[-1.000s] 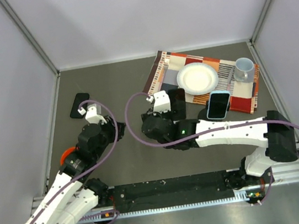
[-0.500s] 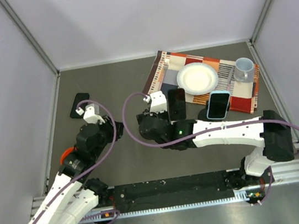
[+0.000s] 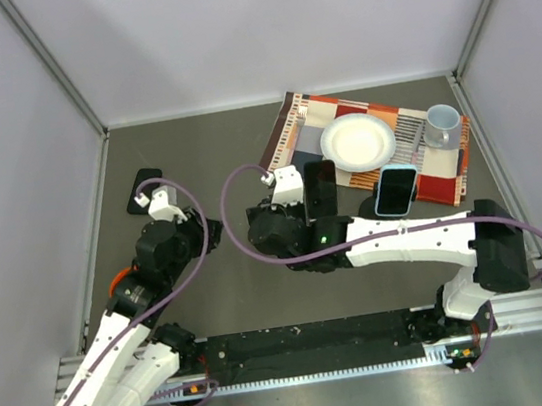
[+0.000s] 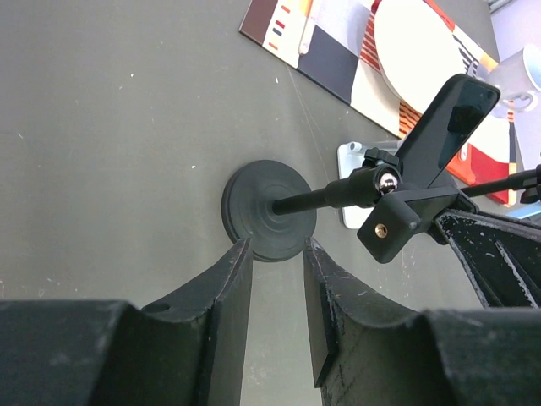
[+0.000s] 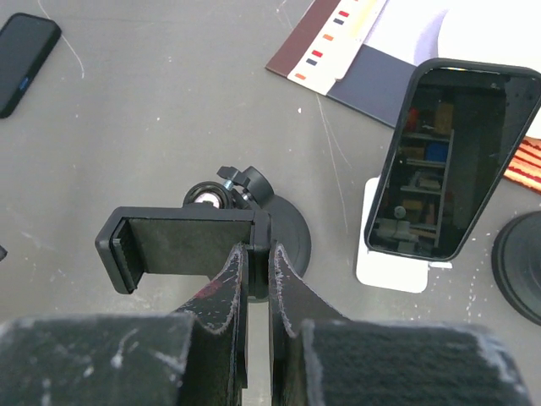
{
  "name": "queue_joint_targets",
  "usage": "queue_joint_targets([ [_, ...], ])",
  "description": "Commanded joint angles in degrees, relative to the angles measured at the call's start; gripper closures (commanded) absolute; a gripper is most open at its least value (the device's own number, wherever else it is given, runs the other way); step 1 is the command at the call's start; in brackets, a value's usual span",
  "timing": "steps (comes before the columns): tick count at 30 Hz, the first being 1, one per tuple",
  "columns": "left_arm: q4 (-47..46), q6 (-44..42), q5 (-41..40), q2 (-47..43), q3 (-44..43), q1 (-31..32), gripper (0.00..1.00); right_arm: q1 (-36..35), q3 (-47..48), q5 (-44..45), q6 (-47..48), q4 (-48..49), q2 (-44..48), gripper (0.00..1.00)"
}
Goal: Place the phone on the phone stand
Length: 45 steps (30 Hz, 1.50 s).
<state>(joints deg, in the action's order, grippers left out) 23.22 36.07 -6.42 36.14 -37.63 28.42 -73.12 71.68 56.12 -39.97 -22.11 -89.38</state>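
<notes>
Shows the black-cased phone [image 5: 439, 161] already propped, screen outward and leaning back, on the small white plastic holder [image 5: 393, 260], bottom edge down at the short front lip, just off the corner of the patchwork placemat [image 3: 338, 108] on the dark grey table [image 3: 193, 153]. Suggests work still under way, with the dark phone at the left next. Finds the right gripper [image 5: 256, 254] nearly closed, with a mere sliver of gap, pinching one end of the black rectangular clamp cradle [image 5: 186, 245] atop the thin black pole [image 4: 304, 201]. Finds the left gripper [image 4: 276, 249] parted to a moderate width and holding nothing, fingertips well above the round black base [image 4: 264, 199], not touching it. Places that base just beside the white holder, so pole and phone stand close together. Leaves a second, light-blue-cased phone [image 3: 396, 190] propped on a second black round-based stand and a third, dark phone [image 3: 145, 190] flat near the left wall, neither in any grip. Calls next, as a judgement, for sending the left gripper to the dark phone near the left wall while the right keeps the pole from swinging or tipping into the propped phone; risks knocking the phone off the lip otherwise.
</notes>
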Motion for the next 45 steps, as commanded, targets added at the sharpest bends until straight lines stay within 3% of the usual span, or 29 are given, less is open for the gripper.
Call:
queue_joint_targets([
  [1,-0.55,0.22,0.44,0.42,-3.5,-1.61,0.64,-1.06,4.61,3.12,-3.98,1.98,-0.97,1.0],
  [3,1.64,0.57,-0.08,1.65,-4.73,-2.58,0.63,-1.06,4.87,3.3,-4.33,1.81,-1.49,0.94],
  [4,2.43,0.66,-0.35,2.17,-5.26,-3.98,0.62,-1.14,4.96,2.86,-4.24,1.81,-1.58,0.8],
  [5,4.01,0.4,-0.44,3.05,-6.31,-5.04,0.6,-1.06,4.96,2.6,-4.16,1.81,-1.58,0.73],
  [6,4.72,0.05,-0.53,3.58,-7.1,-6.26,0.56,-1.14,4.79,1.64,-3.89,1.98,-1.23,0.48],
  [12,6.92,-5.22,5.18,10.08,-14.31,-17.16,0.34,-1.14,1.63,-5.38,3.57,8.21,4.63,0.28],
  [15,7.54,-6.54,10.01,15.61,-17.65,-22.0,0.25,-1.15,-1.71,-13.19,8.4,13.12,9.56,0.24],
  [16,7.54,-7.41,12.37,17.19,-19.48,-24.45,0.15,-1.06,-2.76,-15.4,9.72,14.36,13.41,0.22],
  [17,7.97,-8.12,13.44,21.21,-20.72,-25.77,0.11,-1.06,-5.21,-17.69,14.17,15.42,15.88,0.19],
  [19,9.9,-12.31,14.49,26.06,-24.23,-29.9,0.1,-0.36,-7.25,-25.33,18.5,16.65,22.11,0.12],
  [20,10.52,-15.04,16.42,31.39,-28.25,-30.79,0.03,0.6,-9.08,-28.84,21.83,16.49,23.97,0.11],
  [21,12.09,-17.85,16.61,34.41,-30.99,-32.36,0.03,3.22,-9.97,-37.83,22.99,15.87,25.82,0.1],
  [25,21.76,-32.08,7.4,50.83,-48.7,-32.64,0.02,10.69,-14.45,-54.16,25.99,11.05,34.7,0.04],
  [28,28.81,-34.83,6.06,66.81,-60.59,-34.13,0.01,12.74,-19.71,-58.75,28.35,7.09,41.12,0.04],
  [33,33.29,-38.52,5.8,81.44,-75.82,-37.3,0.01,12.83,-24.13,-64.81,27.93,4.27,51.23,0.03],
  [38,28.64,-40.64,2.91,86.28,-76.45,-39.85,0.01,12.74,-26.15,-66.31,27.05,2.86,55.37,0.02],
  [41,32.05,-42.58,-0.95,90.24,-80.32,-39.85,0.01,12.83,-28.17,-68.41,27.74,3.04,57.04,0.02],
  [45,31.79,-43.89,-3.86,90.94,-77.78,-39.85,0.01,12.83,-29.05,-69.47,29.76,2.77,57.66,0.02],
])
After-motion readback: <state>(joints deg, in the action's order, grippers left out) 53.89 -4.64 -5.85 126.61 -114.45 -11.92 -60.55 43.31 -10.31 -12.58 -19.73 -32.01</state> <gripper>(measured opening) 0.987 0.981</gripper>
